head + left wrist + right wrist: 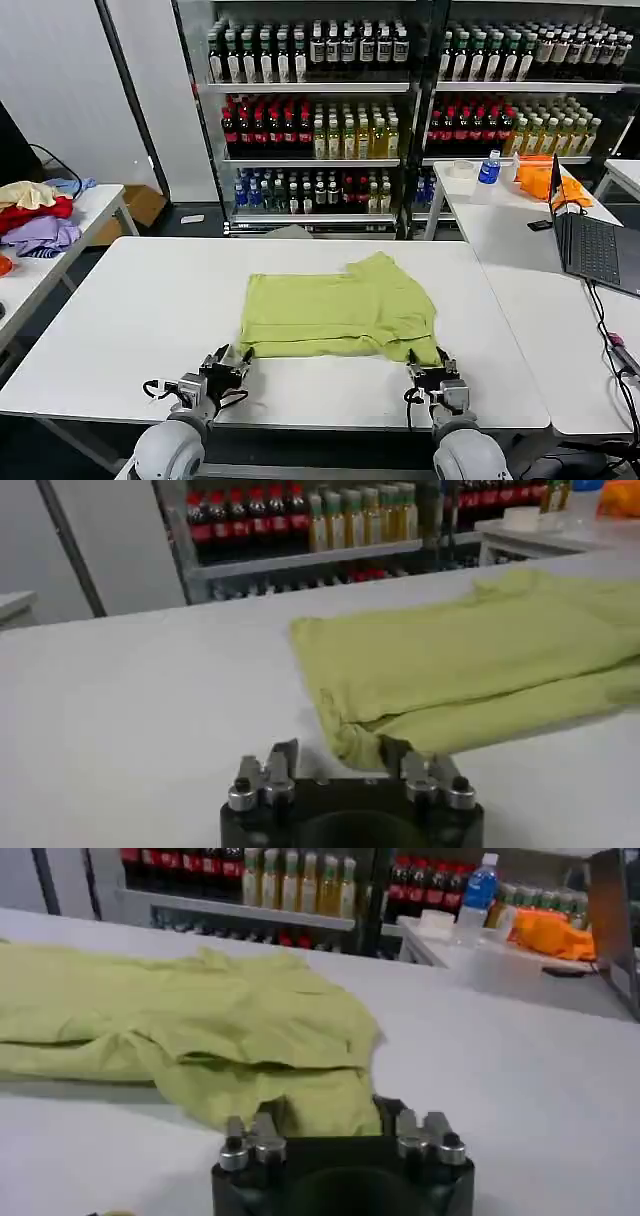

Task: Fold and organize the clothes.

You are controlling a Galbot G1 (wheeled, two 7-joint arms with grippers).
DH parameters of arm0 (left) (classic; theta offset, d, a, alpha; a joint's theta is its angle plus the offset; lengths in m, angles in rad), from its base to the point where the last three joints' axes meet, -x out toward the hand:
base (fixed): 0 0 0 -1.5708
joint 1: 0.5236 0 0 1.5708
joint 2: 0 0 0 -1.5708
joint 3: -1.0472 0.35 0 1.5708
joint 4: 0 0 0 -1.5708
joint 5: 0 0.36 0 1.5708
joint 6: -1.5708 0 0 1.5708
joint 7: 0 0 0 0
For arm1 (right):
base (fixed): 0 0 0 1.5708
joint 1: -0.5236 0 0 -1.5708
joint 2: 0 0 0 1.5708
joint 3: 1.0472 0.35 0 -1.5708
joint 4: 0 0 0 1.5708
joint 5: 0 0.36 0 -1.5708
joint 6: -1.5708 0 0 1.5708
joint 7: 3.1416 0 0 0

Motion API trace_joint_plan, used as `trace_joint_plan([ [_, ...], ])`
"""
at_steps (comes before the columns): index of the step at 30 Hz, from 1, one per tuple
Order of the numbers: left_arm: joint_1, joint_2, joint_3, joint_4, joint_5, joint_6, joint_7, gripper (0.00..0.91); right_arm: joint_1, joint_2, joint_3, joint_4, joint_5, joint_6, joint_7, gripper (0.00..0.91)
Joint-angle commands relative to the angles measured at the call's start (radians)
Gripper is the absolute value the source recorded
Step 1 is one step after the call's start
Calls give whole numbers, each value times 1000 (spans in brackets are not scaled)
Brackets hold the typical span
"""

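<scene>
While the lime T-shirt [338,312] lies half-folded mid-table, left gripper [229,361] and right gripper [427,363] sit fingers spread at its near-edge corners. Likely next fold: pinch both corners first.

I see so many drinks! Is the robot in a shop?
Probably a shop-like test room: shelves of bottled drinks stand behind white tables, with a laptop beside the T-shirt.

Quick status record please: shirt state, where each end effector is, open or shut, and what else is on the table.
shirt: lime T-shirt lying partly folded at the table's middle
left end effector: open, at the shirt's near left corner
right end effector: open, at the shirt's near right corner
table: white table, nothing else seen on it
side table: laptop to the right
</scene>
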Motion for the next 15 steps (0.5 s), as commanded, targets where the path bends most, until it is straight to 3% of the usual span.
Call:
trace_joint_plan([
  [1, 4, -1, 2, -9, -5, 4, 17, 20, -1, 1, -4, -1, 11, -14, 0, 0],
  [10, 46, 2, -7, -85, -6, 4, 18, 20, -30, -15, -2, 36, 14, -1, -1, 0],
  [15, 97, 11, -25, -169, -13, 17, 6, 20, -91, -36, 11, 128, 12, -10, -1, 0],
])
